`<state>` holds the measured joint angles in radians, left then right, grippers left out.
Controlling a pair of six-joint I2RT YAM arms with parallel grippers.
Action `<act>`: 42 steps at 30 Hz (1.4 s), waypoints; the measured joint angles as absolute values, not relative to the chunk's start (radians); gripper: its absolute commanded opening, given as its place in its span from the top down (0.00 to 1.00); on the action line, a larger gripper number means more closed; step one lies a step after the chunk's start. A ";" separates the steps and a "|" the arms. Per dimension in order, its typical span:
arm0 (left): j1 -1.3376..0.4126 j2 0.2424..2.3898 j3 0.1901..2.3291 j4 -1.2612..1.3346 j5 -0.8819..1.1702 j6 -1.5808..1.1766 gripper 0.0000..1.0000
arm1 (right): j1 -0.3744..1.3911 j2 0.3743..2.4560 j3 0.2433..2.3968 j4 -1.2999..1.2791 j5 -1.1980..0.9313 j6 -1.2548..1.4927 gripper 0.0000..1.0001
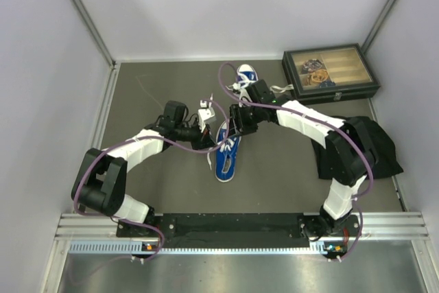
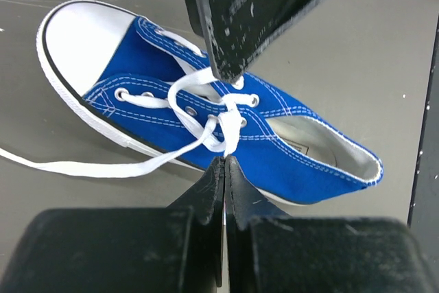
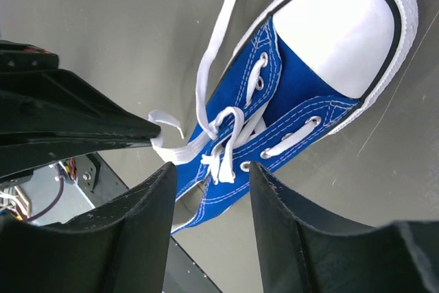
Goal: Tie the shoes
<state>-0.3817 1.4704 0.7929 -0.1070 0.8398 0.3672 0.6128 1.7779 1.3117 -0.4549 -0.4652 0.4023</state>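
Observation:
One blue sneaker point(image 1: 227, 156) lies in the middle of the table, white toe cap toward the back. In the left wrist view the sneaker point(image 2: 302, 159) has its white laces point(image 2: 206, 84) loosely crossed over the tongue. My left gripper point(image 2: 225, 160) is shut on a lace strand beside the knot; one loose lace end point(image 2: 89, 167) trails on the table. My right gripper point(image 3: 209, 178) is open and hovers just above the same sneaker point(image 3: 295, 90) and its knot, holding nothing. The second sneaker point(image 1: 245, 76) stands at the back, partly hidden by the right arm.
A dark glass-lidded box point(image 1: 330, 73) stands at the back right. A black cloth point(image 1: 378, 143) lies at the right under the right arm. Grey walls close in the table at the left, right and back. The two grippers point(image 1: 212, 143) point(image 1: 237, 128) are close together.

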 measured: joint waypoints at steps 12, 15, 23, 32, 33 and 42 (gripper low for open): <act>-0.382 1.470 0.792 -0.088 0.822 0.312 1.00 | 0.630 1.876 1.417 -0.495 -0.450 0.357 0.55; -0.382 1.470 0.788 -0.086 0.817 0.296 1.00 | 0.633 1.898 1.449 -0.508 -0.445 0.337 0.57; -0.382 1.463 0.773 -0.080 0.797 0.234 1.00 | 0.648 1.914 1.462 -0.554 -0.441 0.293 0.59; -0.382 1.443 0.759 -0.067 0.773 0.187 1.00 | 0.667 1.934 1.485 -0.595 -0.441 0.253 0.86; -0.382 1.443 0.757 -0.066 0.768 0.182 1.00 | 0.669 1.937 1.490 -0.598 -0.441 0.250 0.95; -0.382 1.443 0.757 -0.059 0.761 0.128 1.00 | 0.674 1.940 1.496 -0.599 -0.439 0.242 1.00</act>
<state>-0.3824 1.4425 0.7567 -0.0593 0.7609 0.1284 0.6743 1.9396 1.4956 -0.5995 -0.4393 0.2420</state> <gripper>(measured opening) 0.009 0.005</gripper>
